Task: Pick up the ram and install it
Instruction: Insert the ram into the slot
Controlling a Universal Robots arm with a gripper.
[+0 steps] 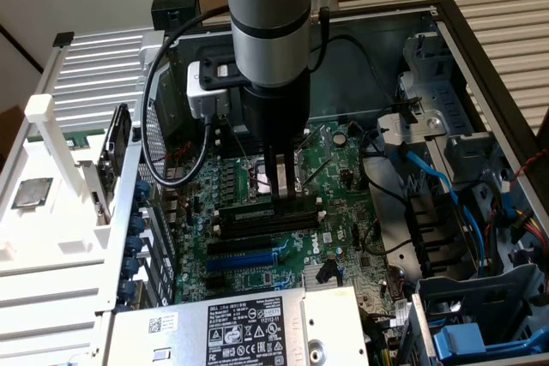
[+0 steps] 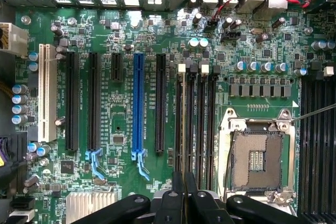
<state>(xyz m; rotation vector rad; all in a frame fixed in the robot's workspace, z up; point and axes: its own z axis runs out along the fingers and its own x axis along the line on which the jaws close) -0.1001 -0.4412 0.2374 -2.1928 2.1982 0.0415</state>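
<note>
Pinching the ram (image 1: 250, 210) in my narrowed gripper (image 1: 283, 193), I hold it lengthwise, right above the slots (image 2: 200, 124).

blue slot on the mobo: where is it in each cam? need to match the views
Exterior view: the blue slot lies low on the board, between the black memory slots and the labelled silver box.
Wrist view: the blue slot runs along the middle of the board, with black slots on both sides of it.
Shared landmark: the black memory slots, a parallel bank beside the processor socket.
</note>
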